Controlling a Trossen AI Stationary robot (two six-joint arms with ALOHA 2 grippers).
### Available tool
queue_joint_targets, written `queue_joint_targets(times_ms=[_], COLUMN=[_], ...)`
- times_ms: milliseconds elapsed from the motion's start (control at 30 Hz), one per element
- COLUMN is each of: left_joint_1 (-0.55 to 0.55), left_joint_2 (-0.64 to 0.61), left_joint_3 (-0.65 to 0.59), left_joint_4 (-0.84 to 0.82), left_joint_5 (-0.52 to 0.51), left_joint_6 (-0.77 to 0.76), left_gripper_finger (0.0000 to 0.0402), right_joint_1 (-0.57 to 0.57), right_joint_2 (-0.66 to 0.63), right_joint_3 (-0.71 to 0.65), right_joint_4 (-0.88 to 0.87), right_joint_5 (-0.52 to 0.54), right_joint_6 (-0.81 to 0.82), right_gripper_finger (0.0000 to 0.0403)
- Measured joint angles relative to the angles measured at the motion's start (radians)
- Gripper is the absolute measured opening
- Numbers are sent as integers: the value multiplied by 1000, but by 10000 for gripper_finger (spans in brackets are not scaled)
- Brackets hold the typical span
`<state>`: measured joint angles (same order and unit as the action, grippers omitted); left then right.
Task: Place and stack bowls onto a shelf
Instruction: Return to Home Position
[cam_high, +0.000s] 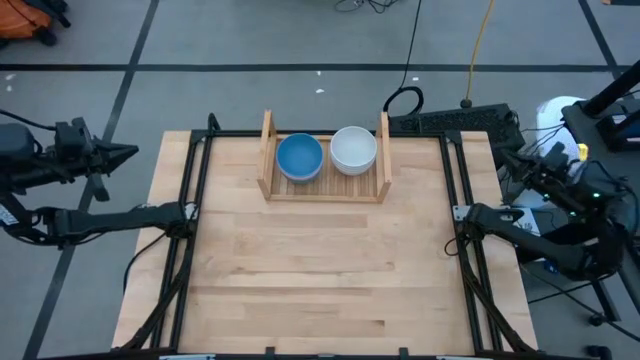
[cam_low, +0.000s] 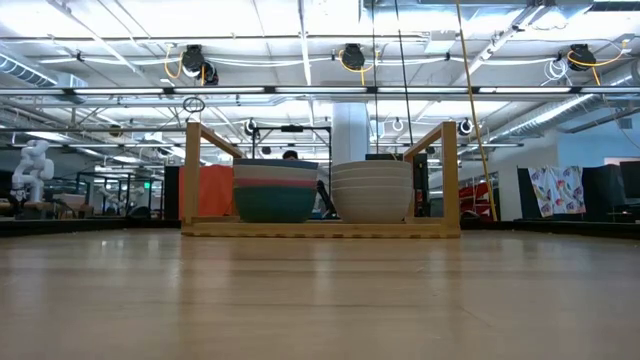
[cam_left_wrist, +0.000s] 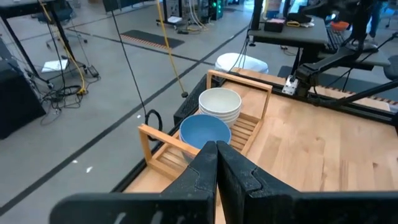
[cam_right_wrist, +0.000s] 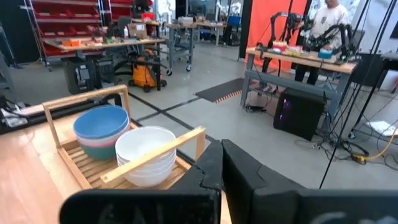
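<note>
Two stacks of bowls are seen side by side on the shelf (cam_high: 325, 193), a light-wood rack with a slatted base and two upright side panels. It is set at the far middle of the plank-grained wooden tabletop (cam_high: 320, 280). From above, only the top of each stack is shown: a smooth round blue bowl (cam_high: 299, 157) on the picture's left and a glossy white bowl (cam_high: 353, 149) just beside it. The layers are revealed by the low view and the wrist views. Under the blue rim a thin white band is seen, then a pink bowl (cam_low: 275, 184), then a teal bowl (cam_low: 275, 206) resting on the slats. The white stack (cam_low: 372, 192) is shown there as several nested rims, whose number cannot be told surely. The left gripper (cam_left_wrist: 216, 149) is held off the table's left edge, its dark fingers pressed together on nothing. The right gripper (cam_right_wrist: 219, 155) is held off the right edge, likewise closed and empty. In both wrist views the shelf is seen well apart from the fingers.
</note>
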<state>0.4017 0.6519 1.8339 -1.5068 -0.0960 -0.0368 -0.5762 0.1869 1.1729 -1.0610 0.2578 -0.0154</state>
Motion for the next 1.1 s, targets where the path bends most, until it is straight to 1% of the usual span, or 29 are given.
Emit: queue_joint_targets(times_ms=[100,267,433,500,567,767,867,933,1100], left_joint_1=[0,0,0,0,0,0,0,0,0], left_joint_2=[-32,-72,-123,-141,-161,-220,-244,-254,-256], left_joint_3=[-34,-94,-184,-220,-259,-375,-422,-446,-473], left_joint_4=[14,22,103,127,141,184,213,237,242], left_joint_5=[0,0,-1,-1,-1,-1,-1,1,68], left_joint_6=[-5,-7,68,89,96,84,84,84,88], left_gripper_finger=[8,8,8,8,8,8,8,8,8], right_joint_1=[0,0,0,0,0,0,0,0,0], right_joint_2=[-22,-53,-71,-71,-71,-71,-71,-71,-71], right_joint_3=[-67,-189,-325,-378,-430,-557,-606,-633,-689], right_joint_4=[27,147,321,385,455,638,696,710,757], right_joint_5=[0,0,-8,-48,-78,-83,-85,-105,-134], right_joint_6=[13,4,-54,-96,-116,-104,-103,-104,-102], right_gripper_finger=[0,0,0,0,0,0,0,0,0])
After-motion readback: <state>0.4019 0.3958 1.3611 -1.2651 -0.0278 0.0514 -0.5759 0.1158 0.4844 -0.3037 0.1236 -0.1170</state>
